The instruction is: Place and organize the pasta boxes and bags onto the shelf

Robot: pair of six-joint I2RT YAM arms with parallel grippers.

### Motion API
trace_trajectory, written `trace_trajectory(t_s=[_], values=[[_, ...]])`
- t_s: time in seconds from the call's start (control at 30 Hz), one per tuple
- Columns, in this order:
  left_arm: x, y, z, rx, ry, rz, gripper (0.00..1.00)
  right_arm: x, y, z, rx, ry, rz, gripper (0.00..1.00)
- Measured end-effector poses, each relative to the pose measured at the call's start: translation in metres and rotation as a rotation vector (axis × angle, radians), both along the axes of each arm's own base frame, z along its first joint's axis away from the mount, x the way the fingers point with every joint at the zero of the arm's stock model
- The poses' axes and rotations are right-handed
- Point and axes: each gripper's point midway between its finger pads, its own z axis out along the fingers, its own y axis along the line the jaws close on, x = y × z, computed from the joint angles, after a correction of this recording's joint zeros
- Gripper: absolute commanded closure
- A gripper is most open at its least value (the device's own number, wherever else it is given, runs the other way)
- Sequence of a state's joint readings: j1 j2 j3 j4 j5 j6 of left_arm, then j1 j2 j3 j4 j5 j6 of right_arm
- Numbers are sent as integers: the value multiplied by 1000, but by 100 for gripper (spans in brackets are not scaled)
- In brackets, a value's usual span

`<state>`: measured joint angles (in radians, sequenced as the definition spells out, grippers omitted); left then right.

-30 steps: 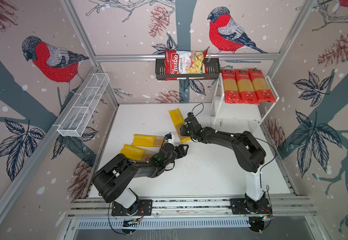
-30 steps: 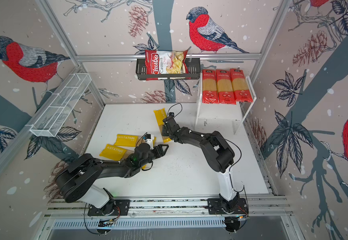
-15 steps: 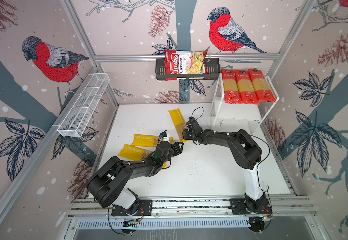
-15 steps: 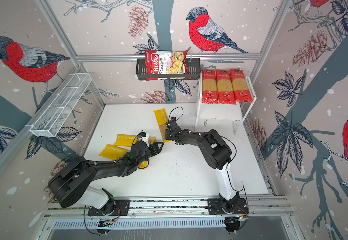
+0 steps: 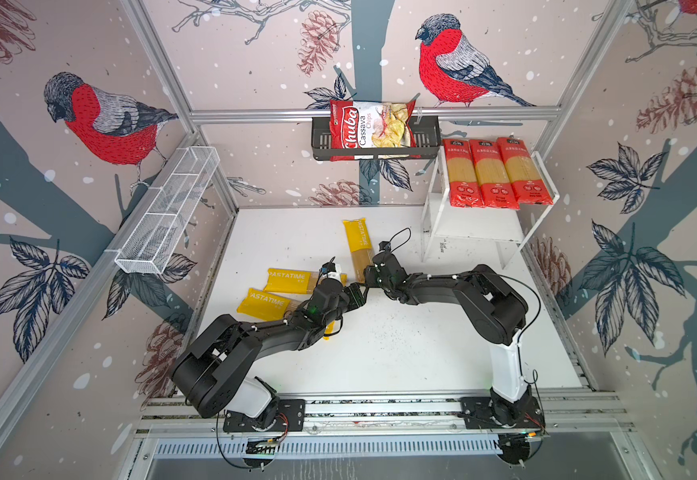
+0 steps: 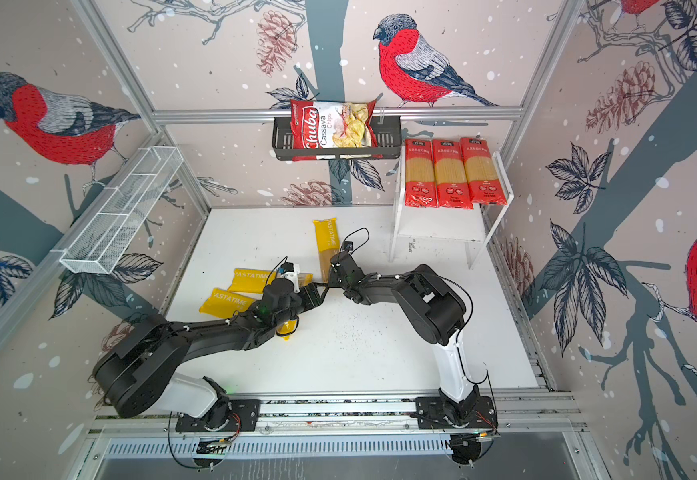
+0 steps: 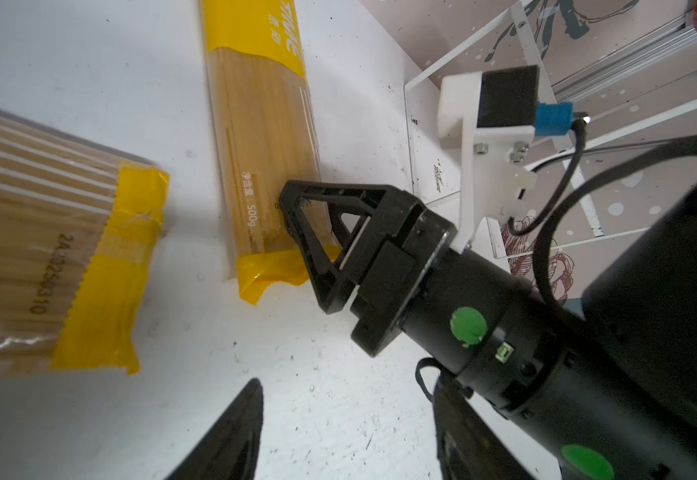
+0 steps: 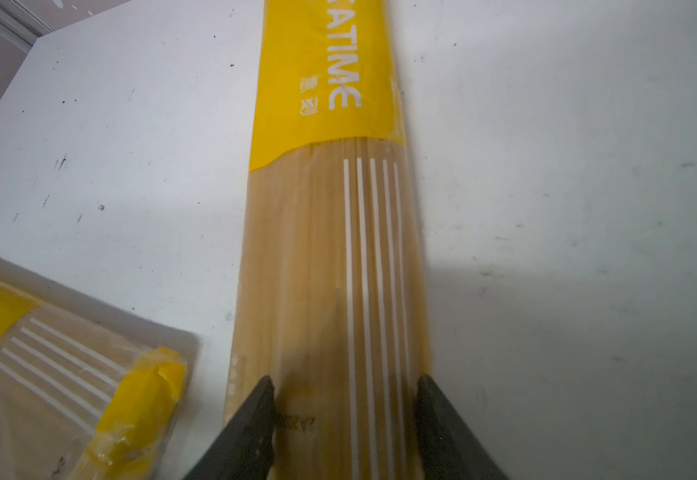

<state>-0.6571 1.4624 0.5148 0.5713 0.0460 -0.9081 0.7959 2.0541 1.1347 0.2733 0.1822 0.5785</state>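
Three red-ended pasta packs point(image 5: 496, 172) lie side by side on the top board of the white shelf point(image 5: 475, 232). A yellow PASTATIME pack point(image 5: 359, 245) point(image 8: 330, 249) lies lengthwise on the table. My right gripper point(image 5: 369, 276) point(image 8: 344, 390) is half open at its near end, a finger at each side. Two more yellow packs point(image 5: 286, 276) point(image 5: 265, 301) lie to the left, partly under my left arm. My left gripper point(image 5: 358, 291) point(image 7: 347, 424) is open over bare table beside the right gripper's wrist, holding nothing.
A red-white chips bag point(image 5: 374, 129) sits in the black wall basket point(image 5: 322, 143) at the back. A long white wire basket point(image 5: 168, 208) hangs on the left wall. The shelf's lower board is bare.
My left gripper drew a little to the left, then stayed there. The right gripper came down to the yellow pack, which has turned a little.
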Motion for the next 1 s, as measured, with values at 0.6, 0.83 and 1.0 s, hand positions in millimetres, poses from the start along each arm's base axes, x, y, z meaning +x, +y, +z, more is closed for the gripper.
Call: trace_trajectory(t_s=[0.6,0.83,1.0], values=[[10,12,6,8,-13,30,36,-86,-32,-7,-33,75,90,48],[7,15,2,14,-5,30,36,-153,-37,-6,-78,130,189,48],[1,20,-1,17,-3,34,36,-162,-55,-3,-129,184,176,47]])
